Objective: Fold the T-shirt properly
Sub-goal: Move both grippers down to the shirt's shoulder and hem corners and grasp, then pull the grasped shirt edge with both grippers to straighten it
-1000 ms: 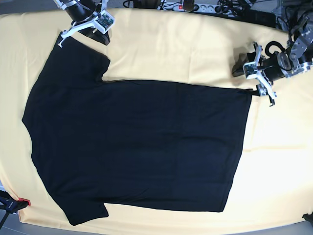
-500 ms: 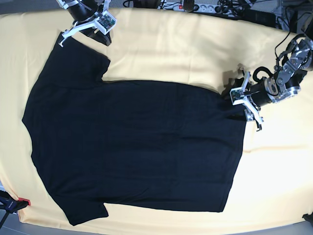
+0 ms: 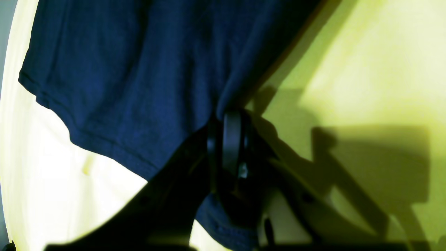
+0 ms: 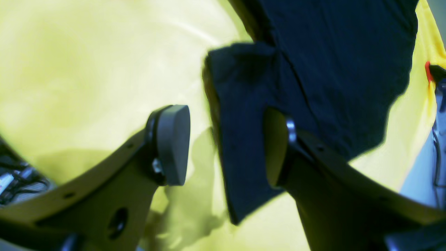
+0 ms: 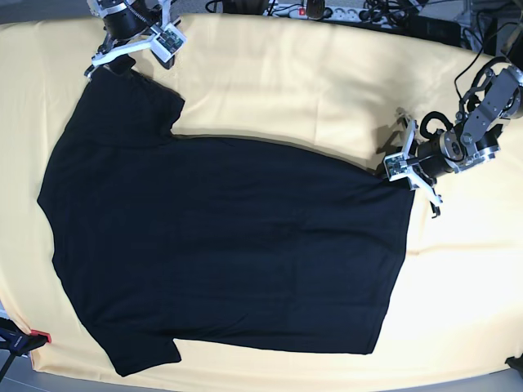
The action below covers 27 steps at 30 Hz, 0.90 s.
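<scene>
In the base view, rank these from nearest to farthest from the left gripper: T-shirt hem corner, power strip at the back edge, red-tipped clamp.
From the left gripper:
1. T-shirt hem corner, pinched right at it.
2. Power strip, back edge, centre.
3. Red-tipped clamp, opposite front corner.

One T-shirt [image 5: 229,245], two pincers (left [image 5: 402,170], right [image 5: 114,64]), one yellow cloth [image 5: 286,73]

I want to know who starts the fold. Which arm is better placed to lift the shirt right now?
Left, probably. The left gripper is already pinched shut on the T-shirt hem corner, while the right gripper stands open above the sleeve.
</scene>
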Motion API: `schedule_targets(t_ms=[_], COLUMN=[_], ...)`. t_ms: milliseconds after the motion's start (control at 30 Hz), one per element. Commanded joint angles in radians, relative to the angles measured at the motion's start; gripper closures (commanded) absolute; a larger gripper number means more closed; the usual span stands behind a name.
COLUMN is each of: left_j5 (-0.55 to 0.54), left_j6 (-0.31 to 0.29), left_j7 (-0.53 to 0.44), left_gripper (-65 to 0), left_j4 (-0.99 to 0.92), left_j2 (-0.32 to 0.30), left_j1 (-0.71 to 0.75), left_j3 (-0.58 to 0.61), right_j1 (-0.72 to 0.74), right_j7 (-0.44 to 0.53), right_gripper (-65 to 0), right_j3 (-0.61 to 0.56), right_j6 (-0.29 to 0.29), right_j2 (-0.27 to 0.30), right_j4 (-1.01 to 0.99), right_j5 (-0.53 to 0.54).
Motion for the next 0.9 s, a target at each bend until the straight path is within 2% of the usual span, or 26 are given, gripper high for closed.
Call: schedule_targets(t_ms=[0, 167, 333, 367, 400, 533, 567, 633, 667, 733, 833, 867], left_j5=[0.013, 0.013, 0.013, 0.013, 0.013, 0.013, 0.013, 0.013, 0.013, 0.013, 0.013, 0.013], left_j6=[0.001, 0.001, 0.001, 0.001, 0.001, 0.001, 0.001, 0.001, 0.001, 0.001, -0.008, -0.023], left_j7=[0.034, 0.034, 0.034, 0.034, 0.034, 0.033, 0.033, 0.033, 0.034, 0.034, 0.034, 0.033], left_gripper=[0.0, 0.0, 0.0, 0.0, 0.0, 0.0, 0.0, 0.0, 0.0, 0.0, 0.0, 0.0], left_j4=[0.001, 0.001, 0.001, 0.001, 0.001, 0.001, 0.001, 0.001, 0.001, 0.002, 0.026, 0.041], left_j2=[-0.022, -0.022, -0.022, -0.022, -0.022, -0.022, -0.022, -0.022, -0.022, -0.023, -0.031, -0.042], left_j1=[-0.008, -0.008, -0.008, -0.008, -0.008, -0.008, -0.008, -0.008, -0.008, -0.008, -0.008, -0.008], left_j3=[-0.005, -0.005, -0.005, -0.005, -0.005, -0.005, -0.005, -0.005, -0.005, -0.005, -0.005, -0.005], right_j1=[-0.006, -0.005, -0.005, -0.005, -0.005, 0.03, 0.048, 0.08, 0.092, 0.108, 0.111, 0.109], right_j7=[0.011, 0.045, 0.064, 0.068, 0.074, 0.093, 0.092, 0.086, 0.085, 0.07, 0.023, -0.003], right_gripper=[-35.4, -35.4, -35.4, -35.4, -35.4, -34.0, -32.6, -25.3, -18.8, -1.0, 0.0, 0.0], right_j3=[0.031, 0.144, 0.161, 0.161, 0.161, 0.161, 0.161, 0.161, 0.161, 0.161, 0.161, 0.161], right_j6=[-0.013, 0.003, 0.09, 0.093, 0.089, -0.01, -0.022, -0.039, -0.039, -0.056, -0.113, -0.114], right_j2=[0.008, 0.008, 0.007, 0.007, 0.007, 0.008, 0.008, 0.008, 0.008, 0.008, 0.011, 0.013], right_j4=[-0.001, -0.101, -0.165, -0.176, -0.187, -0.243, -0.26, -0.286, -0.29, -0.285, -0.243, -0.216], right_j5=[0.0, 0.047, 0.134, 0.137, 0.133, 0.103, 0.103, 0.104, 0.103, 0.103, 0.086, 0.064])
